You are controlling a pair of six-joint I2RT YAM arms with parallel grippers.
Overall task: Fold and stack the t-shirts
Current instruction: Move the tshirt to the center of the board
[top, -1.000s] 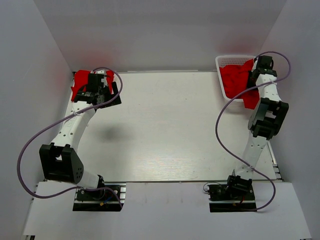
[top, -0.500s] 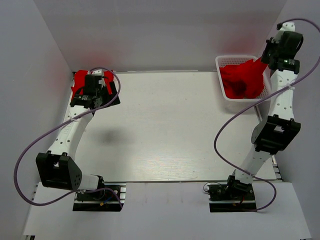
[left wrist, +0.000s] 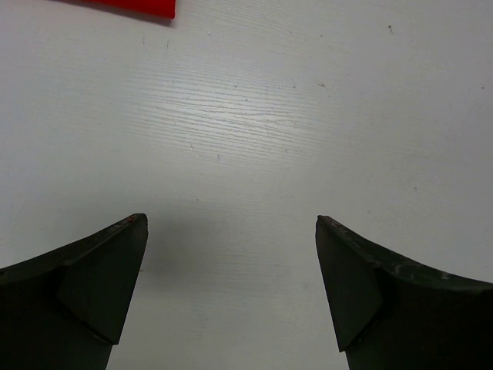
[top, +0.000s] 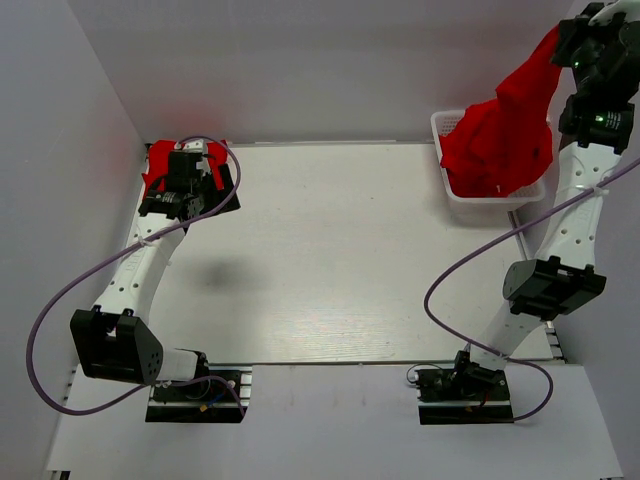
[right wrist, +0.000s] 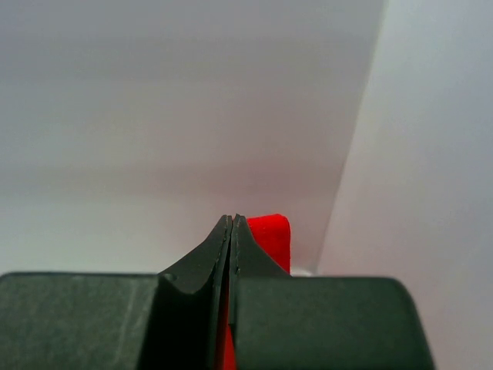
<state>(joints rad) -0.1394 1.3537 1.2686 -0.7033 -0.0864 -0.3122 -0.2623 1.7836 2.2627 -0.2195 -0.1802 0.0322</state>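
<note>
My right gripper (top: 563, 38) is raised high at the far right and shut on a red t-shirt (top: 505, 130), which hangs stretched down into the white mesh basket (top: 452, 124). In the right wrist view the jaws (right wrist: 233, 223) are pressed together with red cloth (right wrist: 269, 235) beside them. Folded red t-shirts (top: 160, 163) lie at the table's far left corner, partly hidden by my left arm. My left gripper (top: 185, 165) is open and empty just over that spot; in the left wrist view (left wrist: 231, 223) it hangs over bare table with a red edge (left wrist: 131, 6) at the top.
Grey walls close in the table on the left, back and right. The basket stands at the far right corner against the wall. The right arm's purple cable (top: 470, 250) loops over the table's right side.
My right gripper has risen from the basket, pulling a red t-shirt up out of it. The left arm has shifted slightly at the far left corner.
</note>
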